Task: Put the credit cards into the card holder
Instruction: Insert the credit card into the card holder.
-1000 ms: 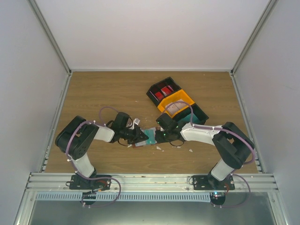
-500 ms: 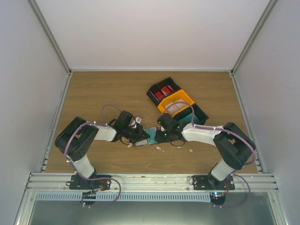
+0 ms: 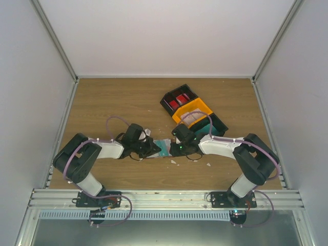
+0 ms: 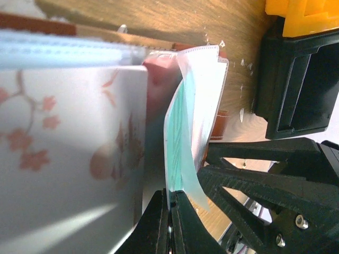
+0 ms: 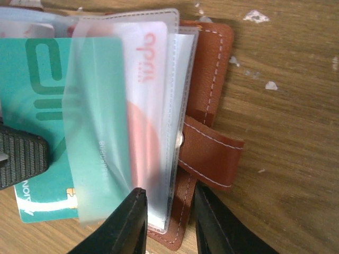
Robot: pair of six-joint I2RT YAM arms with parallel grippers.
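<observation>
While the left end effector (image 4: 170, 205) has its jaws pressed flat together on the edge of the teal credit card (image 5: 37, 74), that card's far end lies beneath a clear sleeve (image 5: 98, 137) of the card holder (image 5: 209, 69). The holder lies open on the desk (image 3: 118, 97) between the two arms. The right end effector (image 5: 169, 203) stands with its jaws part-way apart, astride the holder's near edge, with the sleeve stack and leather between them. Whether they pinch it or merely bracket it I cannot tell.

Over the last second the left arm (image 3: 77, 159) has risen slightly and swung its elbow outward, so its forearm lies flatter and reaches further toward the holder. The right end effector has stayed in place, and the teal card has kept its place where the two meet. I judge this to be the push of the insertion: the card is started into a pocket, but much of it remains outside, so the step is not finished.

Counted:
- one teal card in the grasp
- one whitish card with red lettering (image 5: 151, 63) already seated in a sleeve
- one card holder
- one three-compartment bin (image 3: 205, 108) behind the right arm (image 3: 246, 154), showing two red shapes in its far compartment, one pale shape in the orange middle, and a teal trace in the near compartment, partly hidden
- several white scraps (image 5: 256, 16) dotting the desk
</observation>
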